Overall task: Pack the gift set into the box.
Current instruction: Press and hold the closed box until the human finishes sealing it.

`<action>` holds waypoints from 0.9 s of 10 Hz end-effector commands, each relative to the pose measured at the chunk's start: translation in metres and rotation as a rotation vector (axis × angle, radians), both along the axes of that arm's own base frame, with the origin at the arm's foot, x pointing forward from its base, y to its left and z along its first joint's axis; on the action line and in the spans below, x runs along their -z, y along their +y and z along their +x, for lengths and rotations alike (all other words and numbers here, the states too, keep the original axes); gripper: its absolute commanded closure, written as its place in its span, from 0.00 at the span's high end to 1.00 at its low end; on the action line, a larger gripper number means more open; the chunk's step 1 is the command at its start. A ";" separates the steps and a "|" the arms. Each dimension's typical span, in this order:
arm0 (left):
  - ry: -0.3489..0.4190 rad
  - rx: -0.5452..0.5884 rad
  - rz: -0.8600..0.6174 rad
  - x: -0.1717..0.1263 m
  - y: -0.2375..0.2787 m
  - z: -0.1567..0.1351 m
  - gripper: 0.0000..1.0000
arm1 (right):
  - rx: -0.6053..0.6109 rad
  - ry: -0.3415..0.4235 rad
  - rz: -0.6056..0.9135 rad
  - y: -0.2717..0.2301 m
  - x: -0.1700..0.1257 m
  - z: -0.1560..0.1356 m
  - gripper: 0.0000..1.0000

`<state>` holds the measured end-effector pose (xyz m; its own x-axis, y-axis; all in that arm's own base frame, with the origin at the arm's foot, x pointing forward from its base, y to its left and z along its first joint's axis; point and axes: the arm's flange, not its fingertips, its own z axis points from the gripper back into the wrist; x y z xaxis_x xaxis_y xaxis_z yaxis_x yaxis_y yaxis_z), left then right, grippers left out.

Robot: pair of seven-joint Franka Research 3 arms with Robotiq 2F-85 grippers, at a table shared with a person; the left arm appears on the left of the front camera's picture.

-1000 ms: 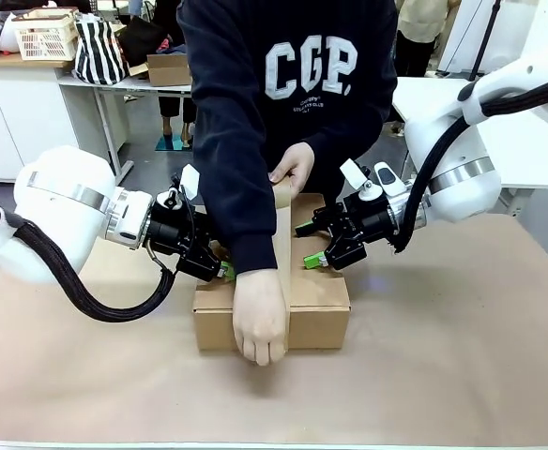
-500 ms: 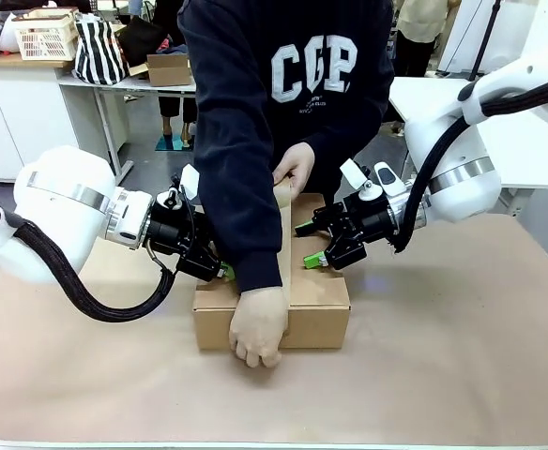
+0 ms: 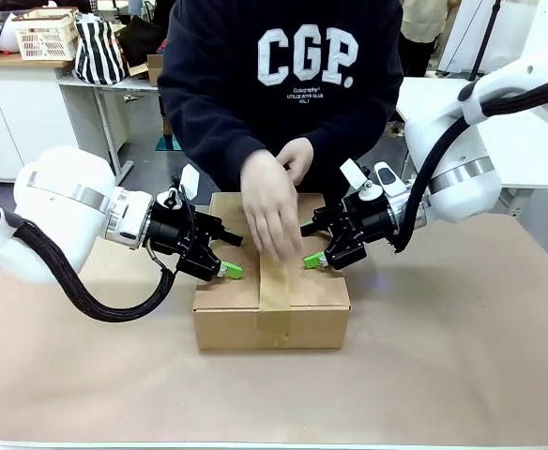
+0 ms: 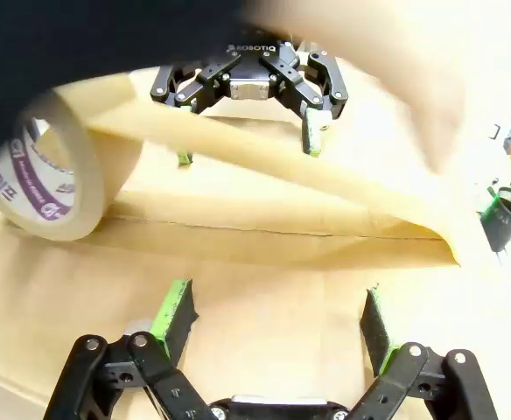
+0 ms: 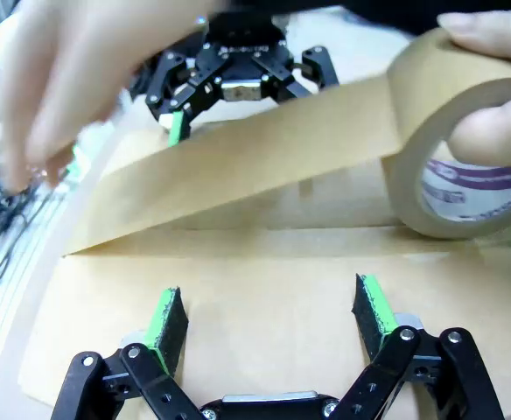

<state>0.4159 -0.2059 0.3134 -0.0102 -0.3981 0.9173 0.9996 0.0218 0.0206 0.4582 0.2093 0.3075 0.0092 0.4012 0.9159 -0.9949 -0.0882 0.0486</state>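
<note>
The large brown box (image 3: 316, 300) sits closed in the middle of the table, and the gift set is hidden. A strip of brown tape (image 3: 274, 298) runs over its top seam and down the front. The person's hand (image 3: 272, 216) moves above the tape, the other holds the tape roll (image 5: 465, 166) at the far edge. My left gripper (image 3: 229, 270) is open, its green pads (image 4: 172, 311) resting on the top's left side. My right gripper (image 3: 313, 260) is open too, with its pads (image 5: 374, 306) on the top's right side.
Brown paper (image 3: 462, 356) covers the table around the box. Behind the person stand a counter with a white basket (image 3: 44, 36), a striped bag (image 3: 98, 49) and a small cardboard box (image 3: 157, 66). A white table (image 3: 527, 141) is at the right.
The person's hand has left the box's front face and moved up over the taped top. The person has straightened up. Both grippers have stayed where they were.
</note>
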 end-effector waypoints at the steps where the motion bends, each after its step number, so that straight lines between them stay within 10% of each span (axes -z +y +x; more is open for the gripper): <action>1: -0.001 -0.005 0.011 0.002 0.001 -0.002 1.00 | 0.004 -0.001 -0.004 0.000 0.001 -0.001 1.00; 9: -0.001 -0.005 0.011 0.002 0.001 -0.002 1.00 | 0.004 -0.001 -0.004 0.000 0.001 -0.001 1.00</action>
<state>0.4159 -0.2058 0.3134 -0.0103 -0.3983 0.9172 0.9995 0.0220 0.0208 0.4582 0.2093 0.3075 0.0092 0.4012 0.9159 -0.9949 -0.0882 0.0486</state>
